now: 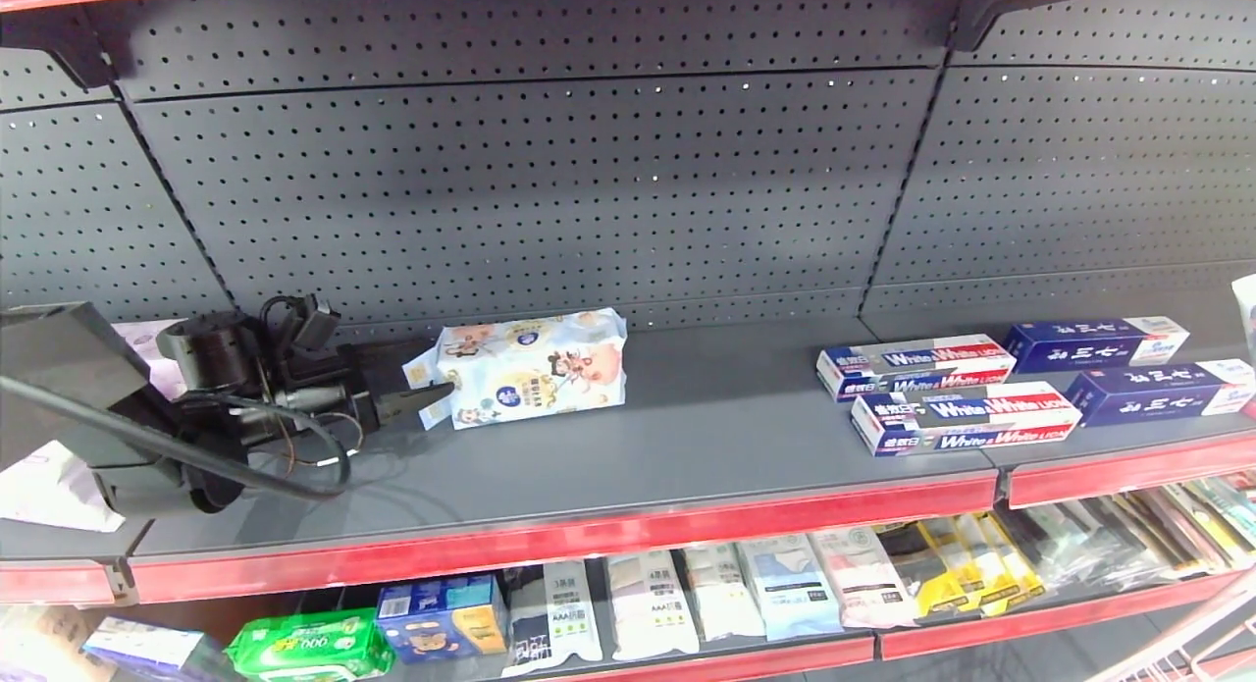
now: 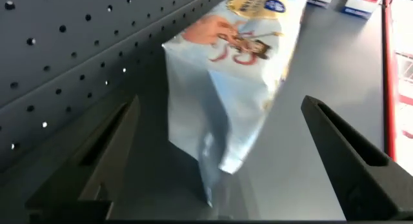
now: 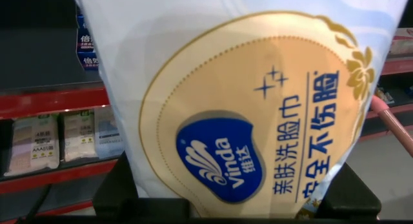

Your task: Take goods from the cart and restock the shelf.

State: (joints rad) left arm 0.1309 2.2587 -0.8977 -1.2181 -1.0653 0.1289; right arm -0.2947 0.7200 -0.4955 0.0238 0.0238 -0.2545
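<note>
On the shelf [image 1: 746, 437], the soft, glossy tissue pack [image 1: 535, 366] lies flat, its crimped end between the jaws of the wide-open, empty left end effector [image 1: 424, 395]. We judge that a careless pull-back could snag that slippery film and drag it askew. Our right end effector [image 3: 232, 208] clamps a second pack [image 3: 245, 108], equally pillowy.

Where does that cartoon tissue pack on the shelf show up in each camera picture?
Head view: tissue pack left of centre on the shelf, by the left gripper.
Left wrist view: tissue pack centre, between open fingers.
Right wrist view: a similar second pack held close.
Shared: red shelf edge.
</note>
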